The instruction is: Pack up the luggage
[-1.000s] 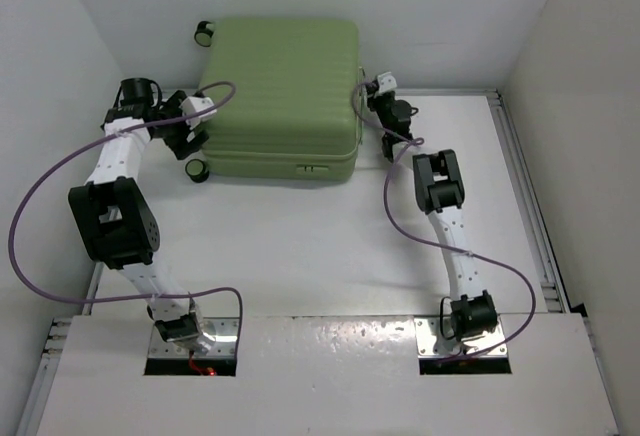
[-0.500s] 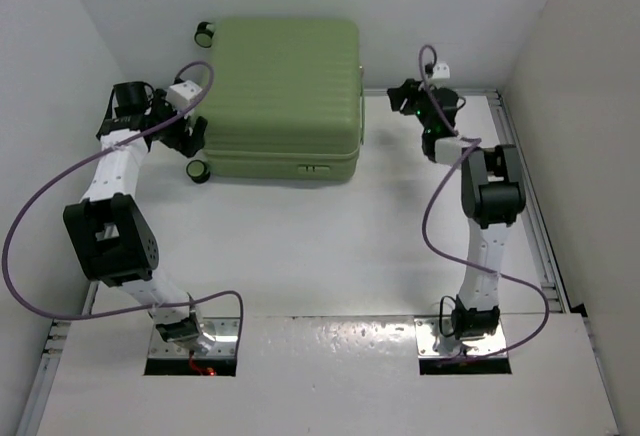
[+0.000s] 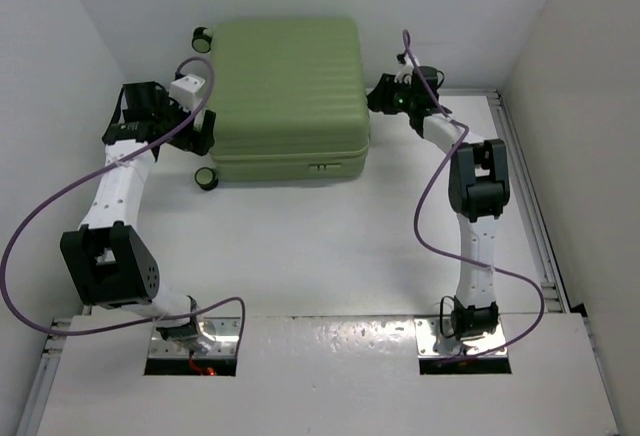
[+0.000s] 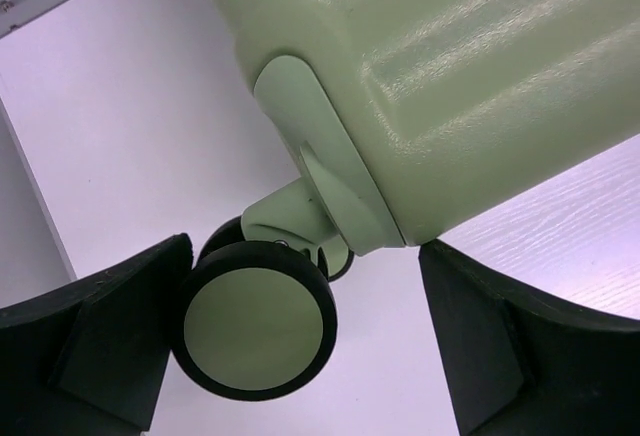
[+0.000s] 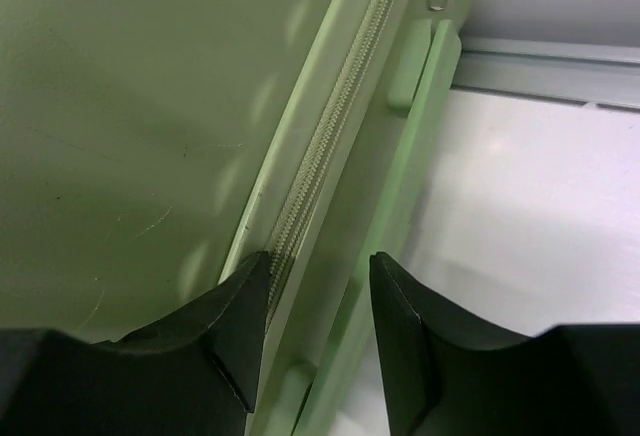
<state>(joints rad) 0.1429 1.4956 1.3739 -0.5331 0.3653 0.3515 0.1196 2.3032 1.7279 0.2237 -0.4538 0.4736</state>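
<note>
The luggage (image 3: 288, 91), a light-green ribbed hard-shell suitcase, lies closed and flat at the back of the table. My left gripper (image 3: 200, 128) is at its left side by the near wheel (image 3: 206, 178). In the left wrist view the jaws (image 4: 300, 351) stand wide open. The black-and-cream wheel (image 4: 258, 328) sits between them, close to the left finger (image 4: 110, 346), under the shell corner (image 4: 430, 86). My right gripper (image 3: 380, 96) is at the suitcase's right side. It (image 5: 318, 331) is open and its fingertips straddle the zipper seam (image 5: 320, 156) and the green side handle (image 5: 420, 126).
White walls close in on the left, back and right. A metal rail (image 3: 525, 196) runs along the table's right edge. A second wheel (image 3: 202, 38) sticks out at the suitcase's far left corner. Purple cables loop from both arms.
The right arm swung away from the suitcase's right side and came back to it. The suitcase shifted slightly to the right and nearer. The left gripper stayed by the near wheel.
</note>
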